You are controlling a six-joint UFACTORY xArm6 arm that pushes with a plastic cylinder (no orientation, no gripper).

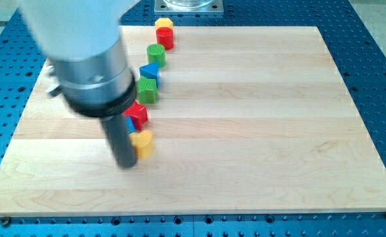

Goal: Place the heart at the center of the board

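Note:
The yellow heart block (142, 143) lies left of the board's middle, towards the view's bottom. My tip (125, 163) rests on the board right against the heart's left side. The rod and the arm's grey body rise from it to the view's top left and hide part of the board. A blue block (128, 123) peeks out just behind the rod, mostly hidden, touching the heart's upper left. A red star block (138, 113) sits just above the heart.
A line of blocks runs up to the view's top: green star (145, 89), blue triangle-like block (150, 71), green cylinder (156, 54), red cylinder (165, 38), yellow block (163, 24). The wooden board (259, 131) lies on a blue perforated table.

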